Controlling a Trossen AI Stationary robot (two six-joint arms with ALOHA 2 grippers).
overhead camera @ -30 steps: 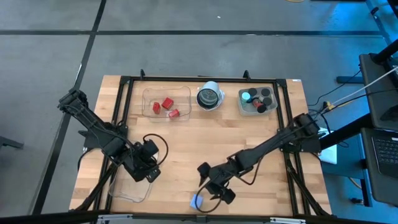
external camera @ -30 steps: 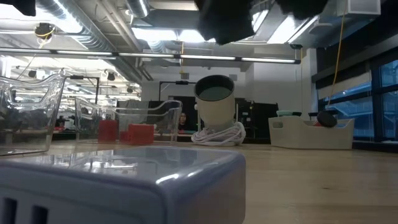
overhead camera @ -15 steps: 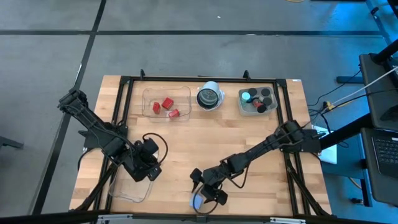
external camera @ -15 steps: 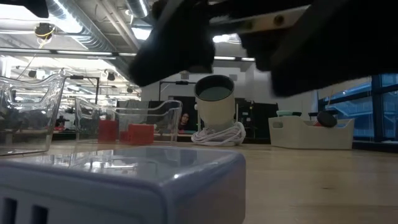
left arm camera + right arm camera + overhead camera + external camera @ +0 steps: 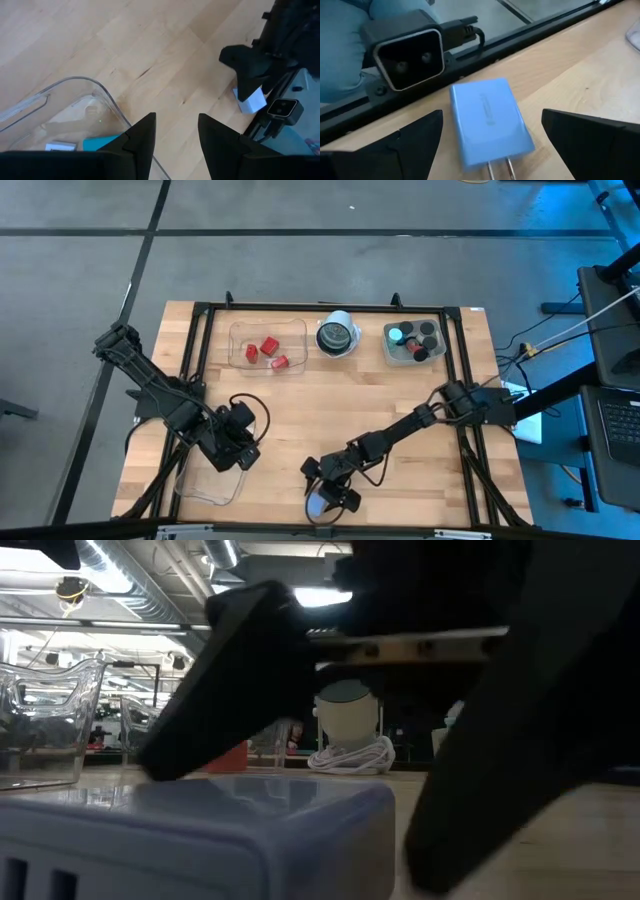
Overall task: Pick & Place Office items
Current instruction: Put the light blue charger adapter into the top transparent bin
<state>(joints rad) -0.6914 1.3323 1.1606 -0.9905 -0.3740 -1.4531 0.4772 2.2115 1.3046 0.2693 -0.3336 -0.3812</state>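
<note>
A pale-blue plug-in charger (image 5: 490, 122) lies flat on the wooden table near its near edge, prongs toward my right gripper (image 5: 492, 131). That gripper is open and low over the charger (image 5: 316, 506), one finger on each side with a gap to both. In the low view the charger (image 5: 200, 830) fills the foreground under the dark fingers. My left gripper (image 5: 238, 448) is open and hovers over the near-left clear tray (image 5: 205, 480), which holds a teal rectangle (image 5: 100, 144) and a pale piece (image 5: 60, 146).
Along the far edge stand a clear tray with red blocks (image 5: 268, 348), a round white-rimmed object (image 5: 337, 336) and a tray of black cylinders with a teal cap (image 5: 413, 340). The low camera (image 5: 410, 52) and a black rail sit just on the near side of the charger. Bare wood lies mid-table.
My right gripper has moved toward the table's near-left and come down over the pale-blue charger, so its fingers now flank it and fill the low view. The charger has stayed in place.
</note>
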